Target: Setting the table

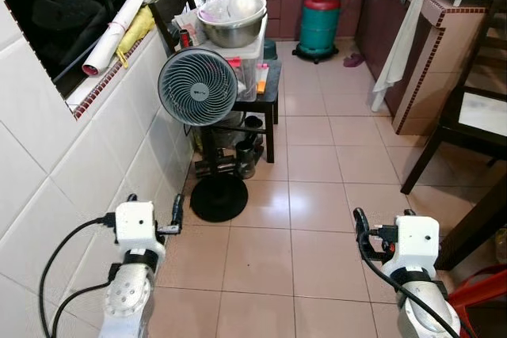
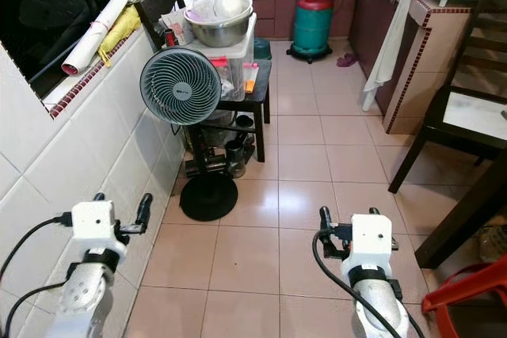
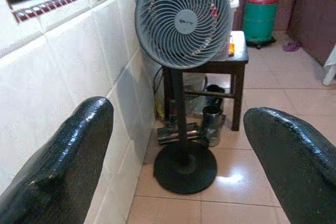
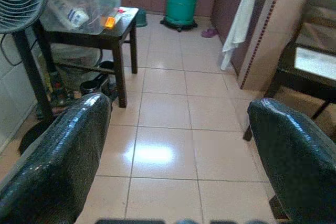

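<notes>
**Still looking: both pincers carry nothing**

Right now the left pincer (image 3: 173, 145) is wide open and holds nothing. It sits low, near the white tiled wall (image 1: 47, 187) on the left. The right pincer (image 4: 173, 150) is open too, with nothing between its fingers, and it hangs over the bare floor tiles (image 1: 317, 195).

No plates or cups for the table can be seen close by. A dark table (image 1: 475, 116) stands on the right, and only its edge and legs show. The robot's job now looks like walking and searching, so it should keep both arms tucked in and go slowly.

Just ahead on the left stands a grey fan (image 1: 198, 86) on a round black base (image 1: 219, 198). The base pokes out onto the floor and could trip the robot. Behind the fan is a small black table (image 1: 265, 93) with a clear box and a big metal bowl (image 1: 232, 29) on top. Far away is a green gas tank (image 1: 319, 23). A white cloth (image 1: 402, 37) hangs from the counter on the far right. A red chair (image 2: 467, 298) sits near on the right, so the gap there is tight.
</notes>
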### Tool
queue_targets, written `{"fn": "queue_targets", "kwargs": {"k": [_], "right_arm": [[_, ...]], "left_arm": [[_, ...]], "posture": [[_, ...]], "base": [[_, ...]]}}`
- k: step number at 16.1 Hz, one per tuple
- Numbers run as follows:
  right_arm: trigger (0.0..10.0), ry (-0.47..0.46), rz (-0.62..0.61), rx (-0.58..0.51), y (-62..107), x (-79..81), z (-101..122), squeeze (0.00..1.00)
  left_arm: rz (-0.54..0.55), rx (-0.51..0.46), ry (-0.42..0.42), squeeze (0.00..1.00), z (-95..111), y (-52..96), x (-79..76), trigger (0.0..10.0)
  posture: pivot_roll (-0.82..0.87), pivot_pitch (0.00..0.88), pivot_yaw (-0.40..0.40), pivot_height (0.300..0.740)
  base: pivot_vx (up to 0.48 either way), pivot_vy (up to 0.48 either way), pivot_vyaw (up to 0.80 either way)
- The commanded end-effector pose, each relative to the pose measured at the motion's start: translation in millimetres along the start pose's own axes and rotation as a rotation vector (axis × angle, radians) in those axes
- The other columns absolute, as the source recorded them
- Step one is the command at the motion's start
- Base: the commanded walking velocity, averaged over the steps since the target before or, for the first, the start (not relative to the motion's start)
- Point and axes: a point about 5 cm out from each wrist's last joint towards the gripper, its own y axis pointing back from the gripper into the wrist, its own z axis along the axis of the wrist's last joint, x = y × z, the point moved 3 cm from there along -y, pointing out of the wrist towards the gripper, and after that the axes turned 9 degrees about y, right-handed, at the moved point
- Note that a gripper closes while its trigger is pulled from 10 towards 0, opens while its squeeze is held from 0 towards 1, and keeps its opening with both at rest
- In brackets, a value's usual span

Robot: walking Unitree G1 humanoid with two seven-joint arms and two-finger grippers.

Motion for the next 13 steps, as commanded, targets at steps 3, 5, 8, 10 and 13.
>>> {"fn": "queue_targets", "kwargs": {"k": [3,5,8,10,13], "right_arm": [[10.0,0.003,0.003,-0.026,-2.7,2.1,8,0.00],[10.0,0.003,-0.012,-0.027,-1.6,-0.7,6,0.00],[10.0,0.015,-0.059,-0.025,12.1,-13.9,6,0.00],[10.0,0.026,-0.061,-0.018,17.7,-17.0,4,0.00],[10.0,0.013,-0.046,-0.022,12.9,-11.7,8,0.00]], "left_arm": [[-0.025,-0.024,-0.007,0.00,9,-3.4,3.1,10.0],[-0.026,-0.022,-0.011,0.00,8,7.5,13.2,10.0],[0.002,0.009,-0.033,0.00,-2,24.5,26.9,10.0],[-0.005,-0.002,-0.011,0.00,0,22.4,18.8,10.0],[-0.054,-0.012,0.022,0.00,4,15.4,6.2,10.0]], "posture": [[-0.02,0.000,0.054,0.740],[-0.02,0.000,0.066,0.740],[-0.04,0.000,0.075,0.740],[-0.05,0.000,0.076,0.740],[-0.05,0.000,0.083,0.740]], "base": [[0.000,0.000,0.00],[0.000,0.000,0.00],[0.000,0.000,0.00],[0.000,0.000,0.00],[0.000,0.000,-0.27]]}}
